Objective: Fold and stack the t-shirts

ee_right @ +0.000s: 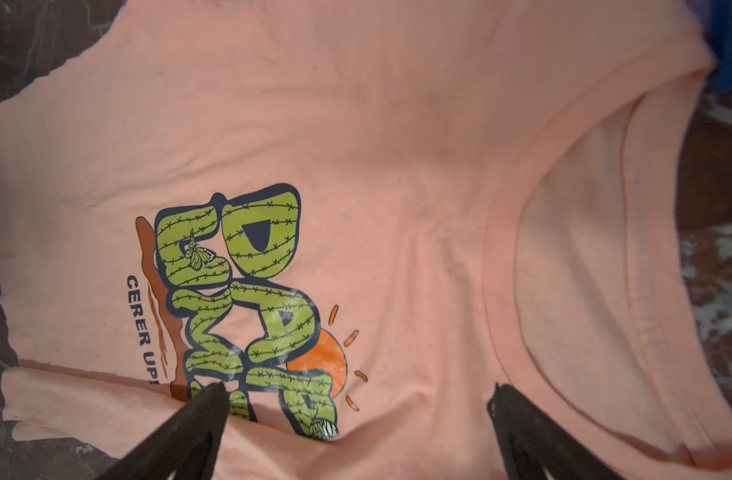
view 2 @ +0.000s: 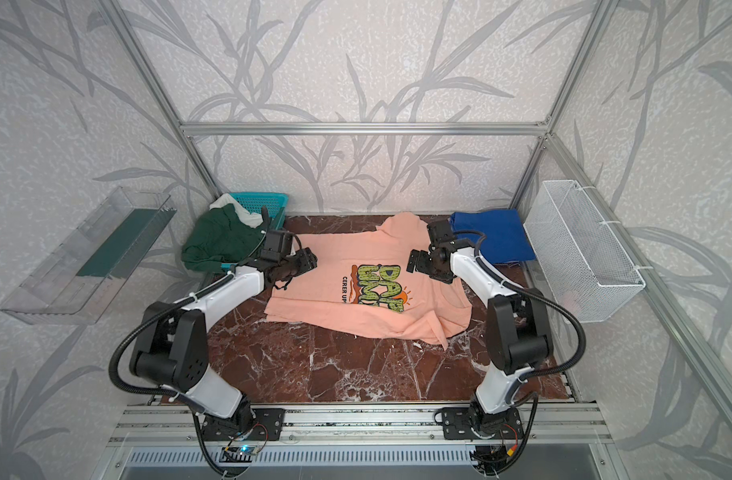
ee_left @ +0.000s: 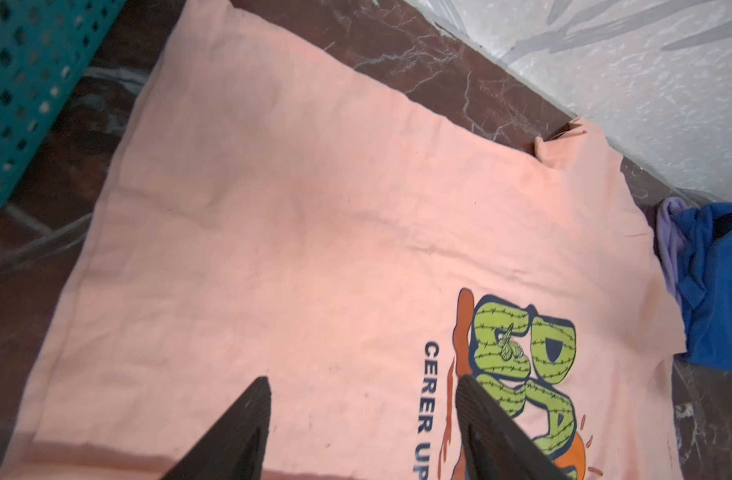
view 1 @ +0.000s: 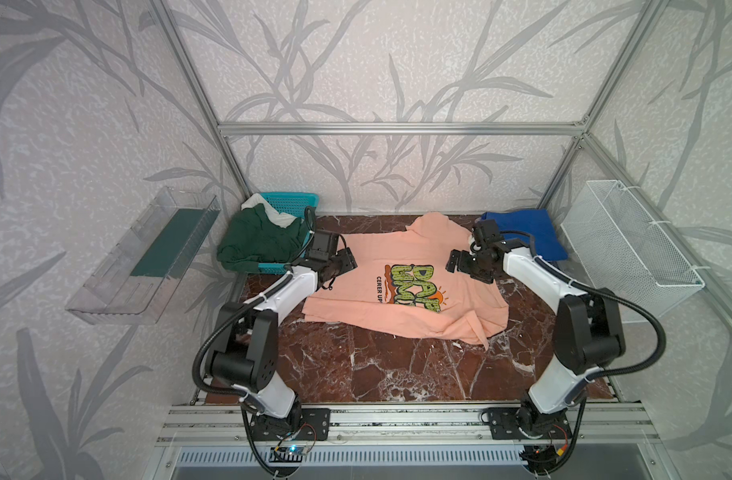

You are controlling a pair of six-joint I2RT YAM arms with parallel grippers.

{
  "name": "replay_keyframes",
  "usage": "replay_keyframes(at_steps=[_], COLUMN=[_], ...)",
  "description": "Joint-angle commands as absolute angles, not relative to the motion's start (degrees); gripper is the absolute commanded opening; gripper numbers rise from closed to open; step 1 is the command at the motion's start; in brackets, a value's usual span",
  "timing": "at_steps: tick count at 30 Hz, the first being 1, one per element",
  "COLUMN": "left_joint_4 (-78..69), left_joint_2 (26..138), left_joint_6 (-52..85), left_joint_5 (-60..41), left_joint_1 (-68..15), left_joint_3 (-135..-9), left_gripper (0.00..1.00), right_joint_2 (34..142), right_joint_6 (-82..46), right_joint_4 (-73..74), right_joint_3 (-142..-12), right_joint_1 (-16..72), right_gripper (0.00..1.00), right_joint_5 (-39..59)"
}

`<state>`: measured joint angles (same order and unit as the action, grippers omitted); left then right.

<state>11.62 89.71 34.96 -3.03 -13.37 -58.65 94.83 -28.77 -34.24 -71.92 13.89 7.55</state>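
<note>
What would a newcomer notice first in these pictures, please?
The peach shirt with its green cartoon print lies spread across the middle of the table. Both open grippers hover over it: left gripper near the hem, right gripper near the collar. A green shirt spills from the basket back left; a blue shirt lies back right.

Front marble bare, basket left, blue tee right

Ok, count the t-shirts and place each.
5: peach t-shirt spread mid-table; blue t-shirt back right; lavender t-shirt under it; dark green t-shirt draped over the teal basket; white t-shirt inside it. Others may be hidden.
</note>
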Motion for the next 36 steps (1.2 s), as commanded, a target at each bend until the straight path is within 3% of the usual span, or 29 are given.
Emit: replay_keyframes(at_steps=[1,5,15,26,32,35,36], left_joint_4=[14.34,17.01,14.46,13.03,16.96,15.68,15.08], left_joint_2=[85.26,81.04,78.6,82.14,83.1,83.13,83.05], left_joint_6=[34.37,35.71,35.29,35.0,32.71,32.61,32.63], left_joint_5=[4.9,13.61,12.75,9.61,6.33,3.01,2.15], left_joint_1=[-12.74,-11.77,-7.34,-6.26,-6.24,-6.33,-6.35], left_joint_3=[-52.79,-46.1,-40.51,-41.0,-45.97,-46.7,-46.61], left_gripper=[0.71,0.7,0.67,0.65,0.65,0.65,0.65], right_joint_2=[87.68,79.19,67.3,67.94,64.98,63.78,63.8], right_joint_6=[-31.16,-33.66,-38.12,-37.79,-39.02,-39.85,-40.06], right_joint_4=[-36.28,-38.13,-32.57,-33.17,-34.18,-33.6,-32.86], right_joint_3=[-64.38,-55.15,-38.56,-35.82,-34.13,-32.63,-32.16], right_joint_1=[13.33,11.98,11.78,11.78,13.02,14.04,14.06], right_gripper=[0.99,0.99,0.98,0.78,0.77,0.69,0.59], right_joint_5=[5.7,5.47,11.46,14.9,15.06,14.2,14.32])
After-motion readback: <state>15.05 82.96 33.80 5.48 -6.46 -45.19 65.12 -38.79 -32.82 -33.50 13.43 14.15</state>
